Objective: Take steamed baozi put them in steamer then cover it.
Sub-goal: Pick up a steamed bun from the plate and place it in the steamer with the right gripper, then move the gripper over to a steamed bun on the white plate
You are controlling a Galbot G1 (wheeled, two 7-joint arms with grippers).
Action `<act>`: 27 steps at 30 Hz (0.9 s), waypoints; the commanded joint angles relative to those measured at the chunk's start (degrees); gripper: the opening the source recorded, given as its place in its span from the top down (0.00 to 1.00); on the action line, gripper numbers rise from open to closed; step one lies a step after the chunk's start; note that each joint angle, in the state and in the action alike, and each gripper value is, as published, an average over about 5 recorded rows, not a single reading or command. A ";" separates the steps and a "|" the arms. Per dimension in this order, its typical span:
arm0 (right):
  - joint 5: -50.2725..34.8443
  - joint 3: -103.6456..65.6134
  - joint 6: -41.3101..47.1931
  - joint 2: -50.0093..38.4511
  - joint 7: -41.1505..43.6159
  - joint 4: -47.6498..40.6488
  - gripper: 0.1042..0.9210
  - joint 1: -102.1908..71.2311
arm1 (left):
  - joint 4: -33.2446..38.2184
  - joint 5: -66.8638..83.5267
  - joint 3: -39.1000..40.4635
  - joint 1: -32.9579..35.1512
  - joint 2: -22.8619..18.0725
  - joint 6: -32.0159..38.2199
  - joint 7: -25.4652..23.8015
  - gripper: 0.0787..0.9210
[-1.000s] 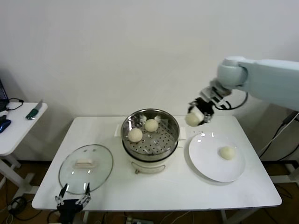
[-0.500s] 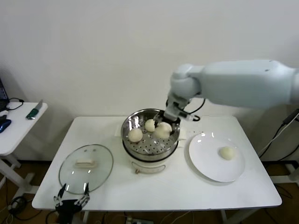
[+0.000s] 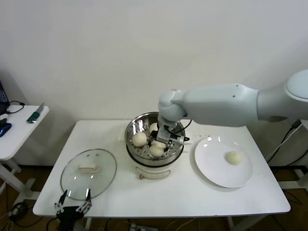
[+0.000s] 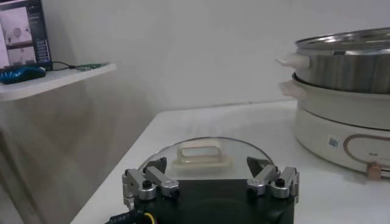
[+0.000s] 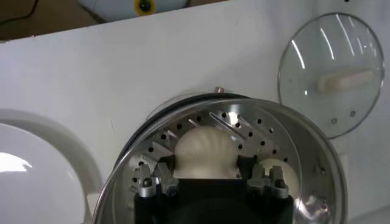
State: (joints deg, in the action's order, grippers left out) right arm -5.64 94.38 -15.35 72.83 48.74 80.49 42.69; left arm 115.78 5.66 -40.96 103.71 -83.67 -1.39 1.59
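Observation:
My right gripper [image 3: 160, 144] reaches down into the steamer [image 3: 176, 126] and is shut on a baozi [image 3: 156, 150], held low near the perforated floor at the basket's front. In the right wrist view the gripper [image 5: 207, 165] has a finger on each side of this baozi [image 5: 206, 149]. Two more baozi lie in the basket: one at the left [image 3: 139, 138] and one at the back [image 3: 153, 127], partly hidden by the gripper. A fourth baozi [image 3: 234, 157] lies on the white plate [image 3: 211, 168]. The cover [image 3: 88, 173] lies flat on the table at the front left. My left gripper [image 3: 72, 209] is open and empty, parked above the table's front left edge.
The left wrist view shows the cover [image 4: 201, 155] just ahead of the left gripper [image 4: 210, 182] and the steamer [image 4: 347, 61] beyond. A small side table [image 3: 19, 127] with a few items stands at the far left. The pot's white side handles stick out.
My right arm has swung left from near the plate to over the steamer and lowered the held baozi into the basket's front. The left arm has not moved.

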 commanded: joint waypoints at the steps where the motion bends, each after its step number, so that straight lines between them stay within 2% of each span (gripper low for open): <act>1: 2.19 -0.23 -0.20 1.67 -1.92 -1.65 0.30 -3.46 | -0.02 -0.03 0.00 0.02 -0.02 0.06 0.01 0.12; 9: 2.79 -0.60 0.28 1.78 -3.74 -2.25 0.29 -3.57 | 0.16 -0.03 0.04 0.03 -0.01 0.15 0.03 0.12; 16: 2.03 -0.92 -0.45 1.23 -3.98 -2.20 0.14 -2.78 | 0.20 -0.03 0.15 0.12 -0.09 0.28 0.07 0.12; 19: 0.91 -1.63 -0.61 0.23 -3.73 -1.88 0.12 -2.10 | 0.31 -0.03 0.20 0.15 -0.23 0.30 0.08 0.12; 24: -3.83 -2.60 0.17 -4.12 -0.68 -0.99 0.12 1.29 | 0.29 -0.03 0.27 0.19 -0.39 0.31 0.07 0.12; 27: -10.93 -1.06 1.55 -8.36 2.62 -0.82 0.12 5.09 | 0.17 -0.07 0.28 0.13 -0.38 0.29 0.06 0.12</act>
State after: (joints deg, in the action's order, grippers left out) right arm -7.06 92.64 -15.04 71.14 46.93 79.41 42.53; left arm 116.09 5.63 -40.69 103.83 -84.08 -1.09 1.67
